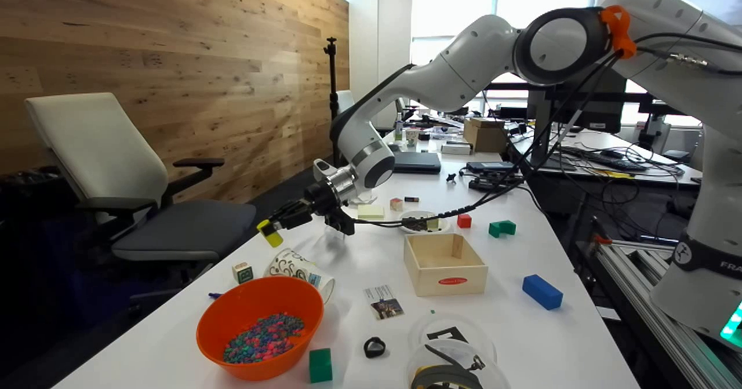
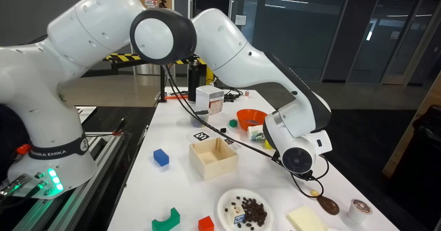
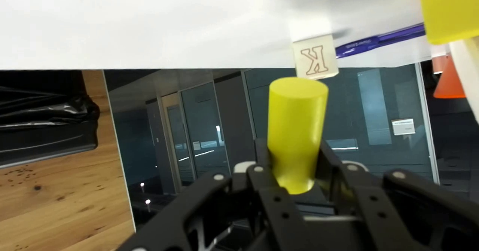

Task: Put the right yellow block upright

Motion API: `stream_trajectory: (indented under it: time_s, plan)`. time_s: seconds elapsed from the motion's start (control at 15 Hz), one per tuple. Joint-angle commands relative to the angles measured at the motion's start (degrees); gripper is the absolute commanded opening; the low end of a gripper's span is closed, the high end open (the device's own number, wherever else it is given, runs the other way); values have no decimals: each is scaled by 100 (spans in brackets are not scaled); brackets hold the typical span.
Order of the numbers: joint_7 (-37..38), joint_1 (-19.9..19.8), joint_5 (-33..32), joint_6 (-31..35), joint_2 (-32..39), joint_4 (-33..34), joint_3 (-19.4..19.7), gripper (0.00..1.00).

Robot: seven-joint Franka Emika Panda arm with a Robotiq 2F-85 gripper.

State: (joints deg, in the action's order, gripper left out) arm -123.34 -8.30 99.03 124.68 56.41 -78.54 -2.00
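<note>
One yellow block (image 3: 297, 124), presumably the right-hand one, is pinched by its sides in my gripper (image 3: 294, 157), jaws tight against it, in the inverted wrist view. I judge this cylinder light, stiff, rather slippery and hard to damage, best held by its flanks toward one end, leaving the other free to meet the table (image 3: 149, 26). A lettered cube (image 3: 316, 58), a purple pen (image 3: 374, 44) and a second yellow piece (image 3: 451, 11) also show. In an exterior view the yellow block hangs tilted by the table's left edge; the paper cup (image 1: 295, 268) on its side and the orange bowl (image 1: 255, 293), nearer, could crowd the landing. In an exterior view the robot arm (image 2: 234, 52) hides my grip.
</note>
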Motion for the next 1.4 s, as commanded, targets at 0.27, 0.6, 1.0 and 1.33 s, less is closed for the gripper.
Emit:
stream_trajectory:
  time_s: [0.27, 0.6, 1.0, 1.33]
  plan:
    - [436, 186, -134, 98, 62, 282, 173, 8]
    - [231, 137, -24, -18, 17, 142, 154, 33]
    - [208, -1, 76, -247, 198, 294, 93, 8]
    - [176, -209, 233, -733, 385, 370, 30, 8]
